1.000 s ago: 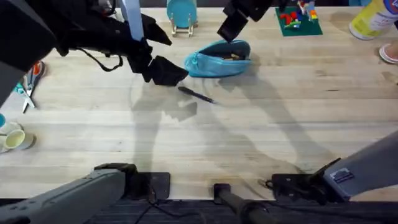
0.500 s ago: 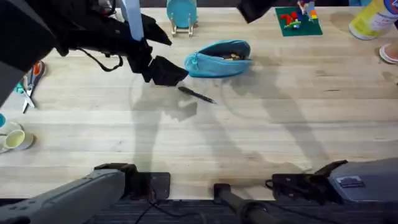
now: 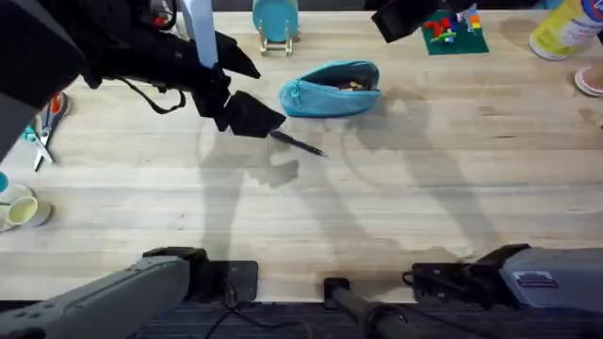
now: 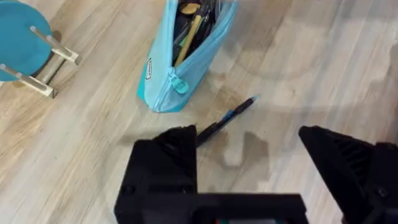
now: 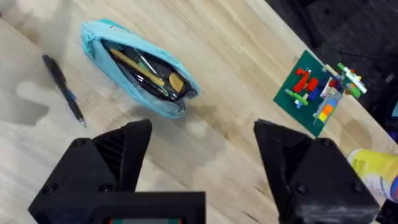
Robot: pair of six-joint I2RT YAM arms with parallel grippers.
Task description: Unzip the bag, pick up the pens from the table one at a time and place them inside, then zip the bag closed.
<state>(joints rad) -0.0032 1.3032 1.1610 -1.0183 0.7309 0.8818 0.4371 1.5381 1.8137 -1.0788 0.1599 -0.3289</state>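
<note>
Bag (image 4: 180,56) gapes unzipped with pens inside, and we spread open left fingers (image 4: 186,155) over the last pen (image 4: 225,120), zipping undone.

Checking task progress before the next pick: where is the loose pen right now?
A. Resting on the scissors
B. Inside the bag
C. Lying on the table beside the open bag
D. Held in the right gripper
C: the pen lies flat on the table, apart from the unzipped bag, with the open left gripper above it.

Robot lab bench, plank wooden table (image 3: 424,188), toy brick model (image 3: 450,28), scissors (image 3: 42,127), taped cups (image 3: 19,209)
</note>
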